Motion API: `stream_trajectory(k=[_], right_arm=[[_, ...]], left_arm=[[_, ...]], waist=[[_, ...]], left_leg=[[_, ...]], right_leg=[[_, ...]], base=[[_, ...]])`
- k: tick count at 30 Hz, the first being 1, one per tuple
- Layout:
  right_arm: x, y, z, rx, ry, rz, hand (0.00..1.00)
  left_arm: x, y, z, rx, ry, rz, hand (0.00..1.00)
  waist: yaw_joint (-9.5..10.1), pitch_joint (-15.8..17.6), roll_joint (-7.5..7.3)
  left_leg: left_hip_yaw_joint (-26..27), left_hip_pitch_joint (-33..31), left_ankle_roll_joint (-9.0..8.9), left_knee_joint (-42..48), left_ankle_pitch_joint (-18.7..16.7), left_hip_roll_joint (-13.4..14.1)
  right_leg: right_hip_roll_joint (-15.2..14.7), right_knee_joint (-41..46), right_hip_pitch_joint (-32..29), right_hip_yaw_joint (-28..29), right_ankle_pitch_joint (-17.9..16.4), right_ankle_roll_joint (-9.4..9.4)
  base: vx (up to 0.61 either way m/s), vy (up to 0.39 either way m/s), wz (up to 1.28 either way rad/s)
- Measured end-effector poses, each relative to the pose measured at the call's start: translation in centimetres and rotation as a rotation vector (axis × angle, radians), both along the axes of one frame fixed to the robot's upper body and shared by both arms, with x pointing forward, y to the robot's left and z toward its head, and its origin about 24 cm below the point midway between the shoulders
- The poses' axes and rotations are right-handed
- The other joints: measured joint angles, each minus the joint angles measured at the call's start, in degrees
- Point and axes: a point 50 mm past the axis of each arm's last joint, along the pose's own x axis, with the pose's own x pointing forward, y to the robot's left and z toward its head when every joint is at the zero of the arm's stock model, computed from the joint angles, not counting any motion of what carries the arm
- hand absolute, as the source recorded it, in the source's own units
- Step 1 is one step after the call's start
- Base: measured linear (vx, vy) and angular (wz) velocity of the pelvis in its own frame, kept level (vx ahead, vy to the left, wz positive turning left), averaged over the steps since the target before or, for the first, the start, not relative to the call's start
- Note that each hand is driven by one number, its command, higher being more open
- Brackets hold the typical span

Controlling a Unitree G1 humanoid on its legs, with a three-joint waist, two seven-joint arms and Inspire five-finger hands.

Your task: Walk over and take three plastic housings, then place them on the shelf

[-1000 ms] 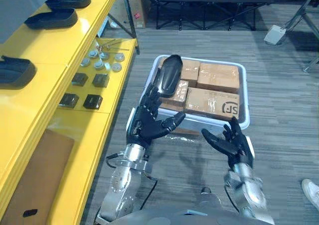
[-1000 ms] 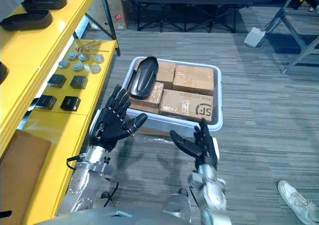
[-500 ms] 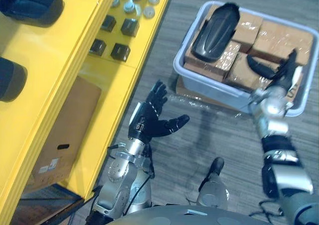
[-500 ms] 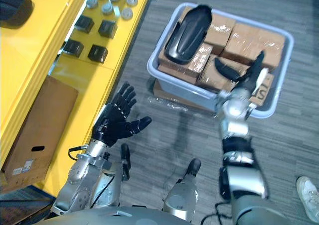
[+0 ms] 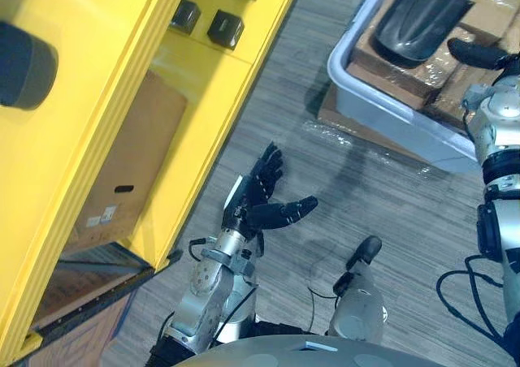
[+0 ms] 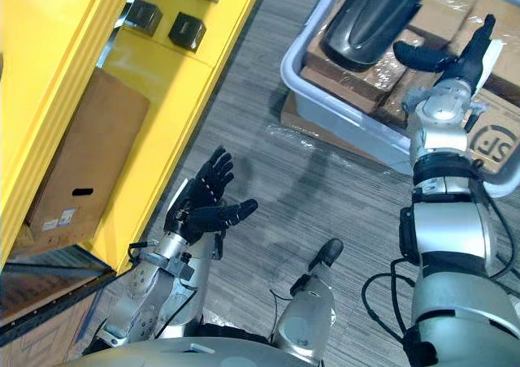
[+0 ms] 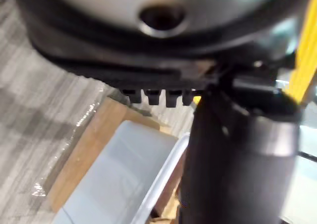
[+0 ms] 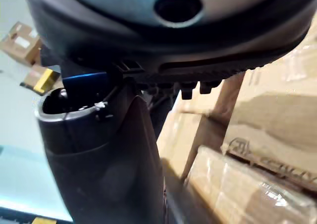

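Left hand (image 6: 201,209) open, fingers spread, empty, above the grey floor (image 6: 325,196) beside the tall yellow metal shelf (image 6: 73,58). Right hand (image 6: 463,65) over the pale grey plastic tub (image 6: 341,111), fingers straight, thumb out, holding nothing. Tub holds wrapped brown cardboard boxes (image 6: 357,71). Long black plastic housing (image 6: 370,14) lies on them, just beside the right thumb.

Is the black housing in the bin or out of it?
In: the black housing lies on the boxes inside the grey bin.
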Motion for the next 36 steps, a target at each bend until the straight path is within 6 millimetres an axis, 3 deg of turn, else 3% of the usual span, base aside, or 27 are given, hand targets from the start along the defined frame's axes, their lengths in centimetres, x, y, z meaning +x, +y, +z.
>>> stream_trajectory(k=[8,11,13,20,21,24,30,36], right_arm=[[0.1,0.3,2.7,-0.012,-0.048,0.002,1.0],[-0.2,0.1,4.1,0.006,-0.095,-0.012,1.0],[-0.2,0.0,3.9,0.038,-0.083,-0.027,1.0],[-0.5,-1.8,0.5,0.127,0.134,-0.146,1.0],[-0.5,-2.0,0.3,0.13,0.146,-0.154,0.0],[-0.7,-2.4,0.4,0.143,0.165,-0.161,0.0],[-3.7,-6.5,0.8,0.19,0.21,-0.266,0.0],[-4.6,-7.6,-0.4,0.267,0.261,-0.27,0.0]], left_arm=[[-0.3,-0.3,-0.6,0.002,0.031,-0.006,1.0],[-0.4,-0.5,-0.5,-0.006,0.018,-0.008,1.0],[-0.5,-0.5,-0.7,-0.004,0.024,-0.009,1.0],[-0.6,-0.6,-0.7,-0.032,0.038,-0.008,1.0],[-0.6,-0.7,-0.7,-0.032,0.041,-0.011,1.0],[-0.9,-1.1,-1.2,-0.029,0.062,-0.029,1.0],[-1.2,-1.0,-2.4,-0.01,0.113,-0.028,1.0],[-1.6,-1.2,-3.2,0.015,0.135,-0.027,1.0]], waist=[[1.67,0.3,0.12],[1.85,2.0,1.02],[2.31,2.1,1.04],[2.7,2.1,1.05],[2.74,2.1,1.05],[2.77,2.1,1.14],[4.11,2.1,1.17],[3.99,2.1,1.18]], left_leg=[[-1.3,-0.7,0.21,1.0,0.1,-0.2],[-1.5,-0.8,0.23,1.1,0.1,-0.2],[-1.5,-1.0,0.21,0.8,0.2,-0.2],[-1.4,-1.9,0.27,0.6,0.6,-0.1],[-1.4,-2.2,0.29,0.6,0.7,-0.1],[-1.8,-2.4,0.31,0.5,0.8,-0.1],[-3.1,-2.8,-0.03,-2.7,2.9,-0.1],[-3.3,-2.7,-0.25,-4.4,4.1,0.1]], right_leg=[[-0.1,1.1,0.0,-0.7,0.0,-0.04],[-0.2,1.9,-0.2,-0.7,0.0,-0.04],[-0.2,1.9,-0.7,-0.7,0.0,-0.04],[-0.1,2.0,-1.5,-0.8,0.0,-0.05],[-0.1,2.1,-1.9,-0.8,0.0,-0.06],[-0.2,3.1,-2.4,-0.9,-0.1,-0.11],[-0.2,5.7,-4.3,-2.4,-1.2,-1.88],[-0.1,6.2,-4.9,-3.1,-1.5,-2.28]], base=[[-0.01,0.006,0.06],[-0.05,0.009,0.02],[-0.05,-0.006,-0.03],[-0.01,-0.002,0.0],[0.0,0.0,0.0],[-0.01,-0.005,0.04],[-0.02,-0.025,0.11],[-0.02,-0.039,0.02]])
